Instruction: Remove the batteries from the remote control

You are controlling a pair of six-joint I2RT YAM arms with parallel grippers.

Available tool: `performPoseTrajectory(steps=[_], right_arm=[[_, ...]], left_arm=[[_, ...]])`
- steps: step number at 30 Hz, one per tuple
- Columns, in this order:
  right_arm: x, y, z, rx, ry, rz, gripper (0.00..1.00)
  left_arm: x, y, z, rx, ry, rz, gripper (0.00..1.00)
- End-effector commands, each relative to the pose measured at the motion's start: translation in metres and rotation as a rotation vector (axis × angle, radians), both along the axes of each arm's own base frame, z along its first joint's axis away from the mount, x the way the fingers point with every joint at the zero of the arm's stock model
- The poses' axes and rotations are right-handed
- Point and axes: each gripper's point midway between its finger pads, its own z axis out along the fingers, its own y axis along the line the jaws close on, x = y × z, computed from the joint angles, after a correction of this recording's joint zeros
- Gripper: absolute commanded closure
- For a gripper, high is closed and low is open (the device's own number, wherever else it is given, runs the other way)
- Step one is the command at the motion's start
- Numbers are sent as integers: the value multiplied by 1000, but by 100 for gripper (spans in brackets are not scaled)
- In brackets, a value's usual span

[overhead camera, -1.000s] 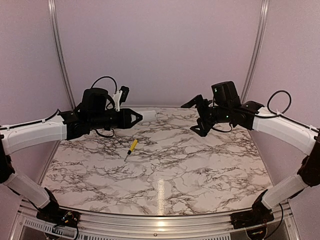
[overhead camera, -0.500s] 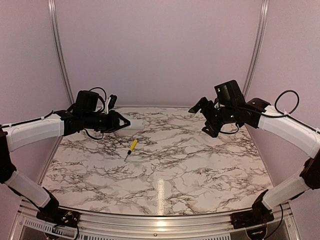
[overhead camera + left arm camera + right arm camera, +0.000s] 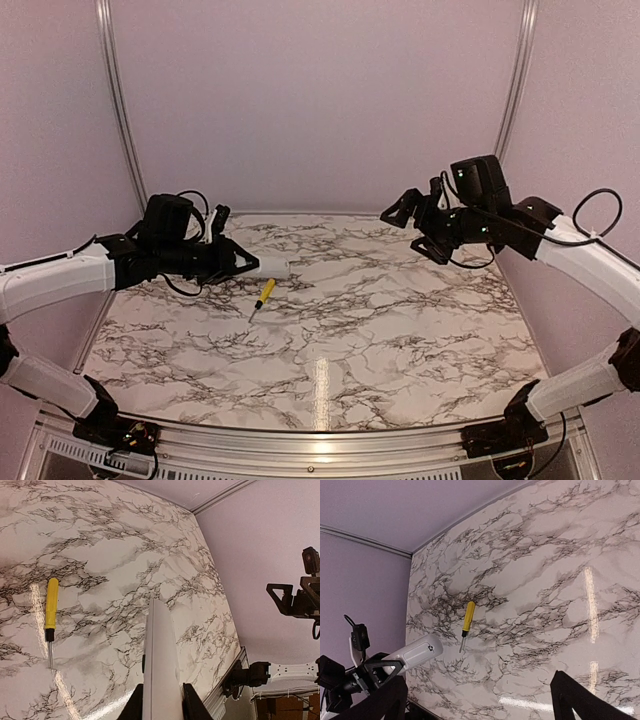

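Item 1, remote control (image 3: 272,267): you find it clamped at one end in the left gripper (image 3: 248,265), over the far left part of the table (image 3: 400,330). Its long axis runs roughly level and crosswise. The free end points toward the robot's right, at the middle of the marble. In the left wrist view you see only a narrow white edge (image 3: 161,665) running up from between the two dark fingers, and the gripped end is cut off by the bottom of the picture. The right wrist view shows its rounded free end and one face (image 3: 417,652) with a small dark mark too small to read. The tip does not touch the marble.

Item 2, batteries: you cannot make them out in any view. The faces of the remote that show do not let you tell whether any sit inside.

Item 3, right gripper (image 3: 415,228): it is raised over the far right of the table with its jaws spread wide and nothing between them. In its own view only the two finger ends show, at the bottom corners.

Item 4, screwdriver (image 3: 263,295): yellow-handled, it lies flat on the marble just nearer to you than the remote's free end, apart from it. Its thin shaft points toward the near left.
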Motion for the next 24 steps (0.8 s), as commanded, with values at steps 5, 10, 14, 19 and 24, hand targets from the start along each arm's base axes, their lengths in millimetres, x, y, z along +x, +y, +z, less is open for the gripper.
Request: performPoseTrajectory(steps=[5,10,14,19,24], right_arm=[[-1,-37,12,131,-141,70,2],[2,-33,17,95,-165,122,2],[5,-33,11,64,-122,107,1],[6,-27,13,94,-83,53,1],[1,-1,5,3,-46,70,2]], left_arm=[[4,7,12,-53,-21,85,100],[3,7,7,-67,-16,96,100],[4,1,-3,-53,26,69,100],[5,-13,-1,-144,59,45,100],[11,-24,-11,-170,106,40,100]])
